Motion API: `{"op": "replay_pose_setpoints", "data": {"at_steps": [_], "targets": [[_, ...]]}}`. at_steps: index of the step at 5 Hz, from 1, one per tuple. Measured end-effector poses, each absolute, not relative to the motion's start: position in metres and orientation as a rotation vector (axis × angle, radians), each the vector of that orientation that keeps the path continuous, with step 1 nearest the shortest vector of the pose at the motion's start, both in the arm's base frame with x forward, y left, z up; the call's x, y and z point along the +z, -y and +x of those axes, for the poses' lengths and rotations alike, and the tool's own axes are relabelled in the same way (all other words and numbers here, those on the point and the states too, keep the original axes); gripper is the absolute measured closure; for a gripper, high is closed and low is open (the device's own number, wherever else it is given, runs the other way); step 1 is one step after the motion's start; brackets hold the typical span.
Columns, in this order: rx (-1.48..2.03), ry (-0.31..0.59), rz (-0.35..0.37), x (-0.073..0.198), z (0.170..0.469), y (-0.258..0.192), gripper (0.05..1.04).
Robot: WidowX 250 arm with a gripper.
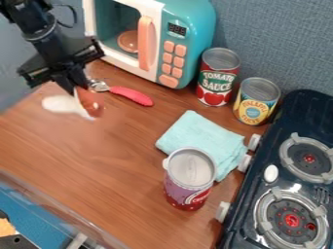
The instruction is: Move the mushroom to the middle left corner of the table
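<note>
The black gripper (75, 88) hangs down at the upper left, left of the toy microwave, shut on the mushroom near its reddish-brown cap. The mushroom (90, 103) is held on its side over the upper left part of the wooden table (84, 160), its pale stem pointing left. The fingertips partly cover the cap's upper edge. Whether the mushroom touches the tabletop cannot be told.
A spoon with a red handle (132, 96) lies just right of the mushroom, before the teal microwave (189, 29). Farther right are a tomato sauce can (216, 80), a yellow can (254, 104), a folded teal cloth (198, 136), a purple-red can (189, 182) and a dark stove (260, 194).
</note>
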State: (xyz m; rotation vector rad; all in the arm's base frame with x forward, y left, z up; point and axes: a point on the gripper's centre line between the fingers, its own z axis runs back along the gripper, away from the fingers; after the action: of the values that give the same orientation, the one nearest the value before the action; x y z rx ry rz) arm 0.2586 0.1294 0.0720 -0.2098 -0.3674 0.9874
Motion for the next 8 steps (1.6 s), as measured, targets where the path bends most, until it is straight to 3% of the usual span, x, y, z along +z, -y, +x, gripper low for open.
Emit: {"op": "replay_pose_setpoints", "data": {"at_steps": [2,5,6,8], "targets": [[1.152,0.402,-0.126,0.051,0.308,-0.183,0.999],[1.217,0.382,-0.015,0.014,0.313,-0.210,0.979],[1.210,0.331,-0.010,0.006,0.310,-0.211,0.795],[1.214,0.327,0.021,0.007,0.307,-0.215,0.194]]}}
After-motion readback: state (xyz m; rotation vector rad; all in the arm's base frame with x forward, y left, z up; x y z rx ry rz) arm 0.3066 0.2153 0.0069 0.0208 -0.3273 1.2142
